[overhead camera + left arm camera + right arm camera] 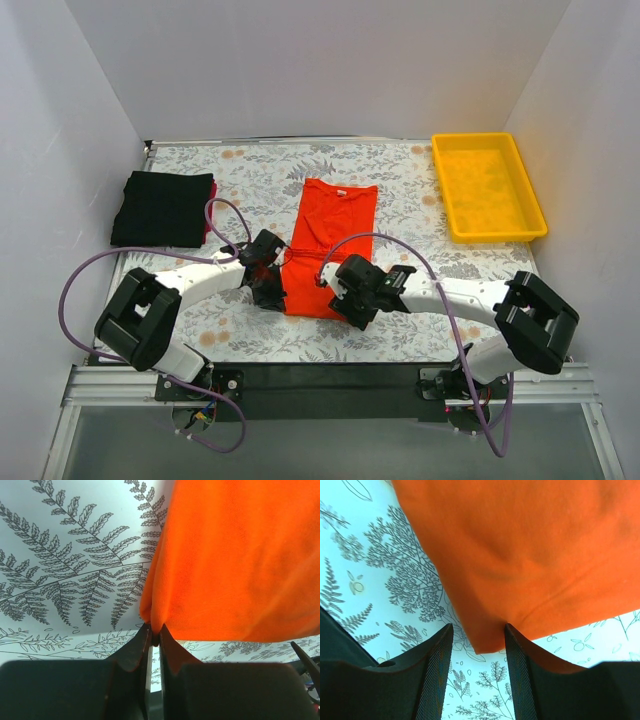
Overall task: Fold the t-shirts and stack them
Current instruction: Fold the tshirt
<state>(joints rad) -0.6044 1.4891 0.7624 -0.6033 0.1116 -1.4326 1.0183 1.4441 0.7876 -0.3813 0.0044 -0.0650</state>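
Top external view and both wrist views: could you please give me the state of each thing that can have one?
orange-red t-shirt: folded lengthwise into a narrow strip, lying flat.
black t-shirt: folded, lying at the far left.
yellow tray: upright, nothing in it.
left gripper: shut on the orange-red t-shirt's near edge.
right gripper: open, jaws apart on either side of the shirt's near corner.

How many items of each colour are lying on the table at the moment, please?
orange-red t-shirt: 1
black folded t-shirt: 1
dark red folded t-shirt: 1 (only a sliver shows under the black one)
yellow tray: 1
Total: 4
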